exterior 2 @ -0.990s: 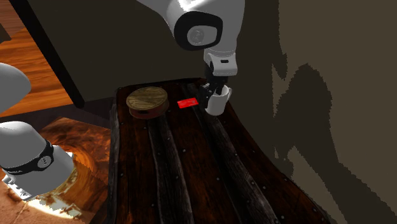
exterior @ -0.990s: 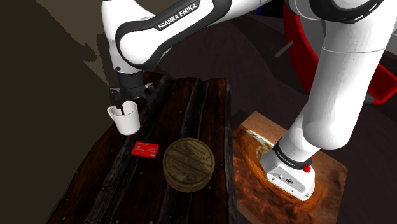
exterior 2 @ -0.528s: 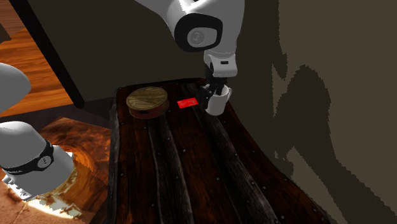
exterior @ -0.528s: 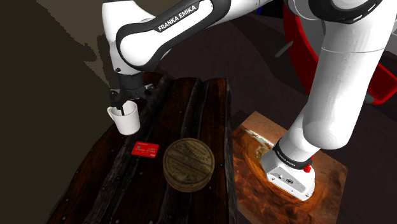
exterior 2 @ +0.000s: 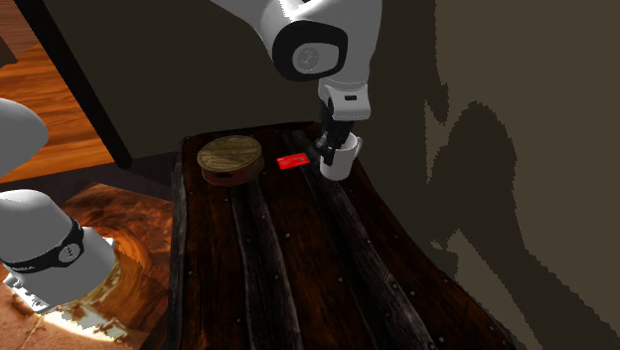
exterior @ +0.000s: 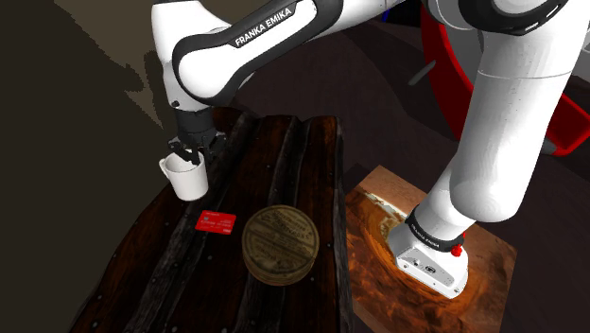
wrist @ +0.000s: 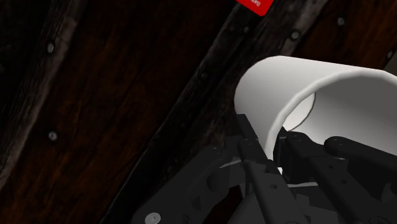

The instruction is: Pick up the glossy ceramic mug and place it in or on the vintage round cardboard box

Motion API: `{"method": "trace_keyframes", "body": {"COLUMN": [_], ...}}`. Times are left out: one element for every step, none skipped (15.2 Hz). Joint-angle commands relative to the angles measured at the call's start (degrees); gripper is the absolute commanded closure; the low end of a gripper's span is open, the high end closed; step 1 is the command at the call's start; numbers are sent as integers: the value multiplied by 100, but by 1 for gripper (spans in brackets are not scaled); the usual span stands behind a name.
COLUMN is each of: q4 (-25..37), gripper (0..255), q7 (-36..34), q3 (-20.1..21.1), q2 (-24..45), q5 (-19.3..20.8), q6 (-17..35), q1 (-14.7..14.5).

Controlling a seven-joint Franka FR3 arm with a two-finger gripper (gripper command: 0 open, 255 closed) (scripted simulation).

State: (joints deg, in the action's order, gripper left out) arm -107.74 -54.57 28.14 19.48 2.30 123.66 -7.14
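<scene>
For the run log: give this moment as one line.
phase: grasp | gripper: shut on rim of white mug | round brown box: closed, bare top | red card: between mug and box

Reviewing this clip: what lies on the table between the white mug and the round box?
A small red card lies flat on the dark wooden table between the mug and the round box, clearest in the second exterior view.

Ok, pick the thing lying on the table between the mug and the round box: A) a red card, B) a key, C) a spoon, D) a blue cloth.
A: a flat red card lies on the dark wooden table between the white mug and the round brown box.
</scene>
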Motion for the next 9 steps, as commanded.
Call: {"method": "trace_keyframes", "body": {"q4": [0,-1,28,58,92,126,161,197,235], "gripper": [255,255,255,255,255,255,255,255,255], "q7": [0,0,7,14,20,25,31,36,41], "q3": [1,1,10,19,27,35,42,49,55], "q2": [1,1,-39,-78,-114,-150,-185,-219,-252], "q5": [0,0,-20,-40,-58,-76,-94,-111,-127], "q6": [0,2,-64,-129,-195,-262,-328,-395,-463], "q1": [-1,-1,7,15,22,29,35,41,47]}}
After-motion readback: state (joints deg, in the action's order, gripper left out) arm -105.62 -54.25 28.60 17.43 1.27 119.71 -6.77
